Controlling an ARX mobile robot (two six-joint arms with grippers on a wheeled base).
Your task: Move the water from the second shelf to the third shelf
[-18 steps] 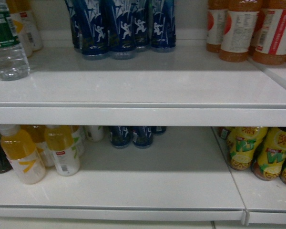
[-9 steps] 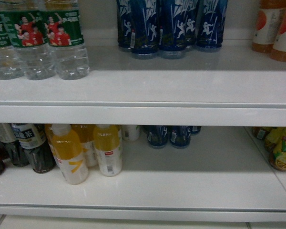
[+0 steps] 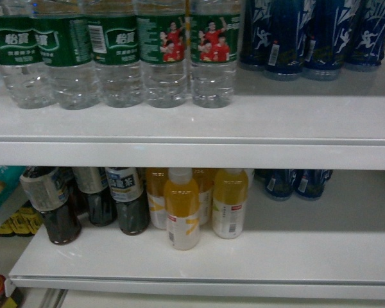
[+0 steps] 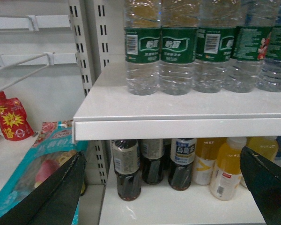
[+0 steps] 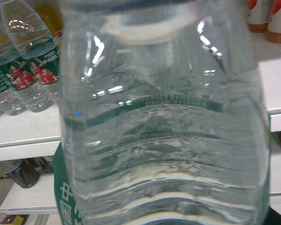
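White store shelving, two boards in the head view: upper shelf (image 3: 256,122) and lower shelf (image 3: 289,256), with a slotted upright (image 4: 78,51) at their left end in the left wrist view.

Left gripper (image 4: 161,155): two dark fingers (image 4: 56,192) at the lower left and lower right corners of the left wrist view, spread wide, nothing between them, short of the lower shelf's front edge.

Right gripper: hidden behind the water (image 5: 164,131), which fills nearly the whole right wrist view, close to the lens and in front of the shelving. Only a dark sliver (image 5: 278,219) at the lower right corner; cannot tell whether clamped on the bottle or spread. Green label edge at the lower left of that view.

Beyond the water, upper left of the right wrist view: water row (image 3: 115,58) on the upper shelf, green labels with red-shirted figures, bottles side by side and touching. Right of the row, on the same shelf: blue bottles (image 3: 308,38).

Lower shelf, left to right: dark bottles (image 3: 59,208), yellow bottles (image 3: 181,212), more blue ones (image 3: 296,183) at the back.

Left of the upright, in the left wrist view: teal bag (image 4: 42,159) and red pouch (image 4: 9,119).
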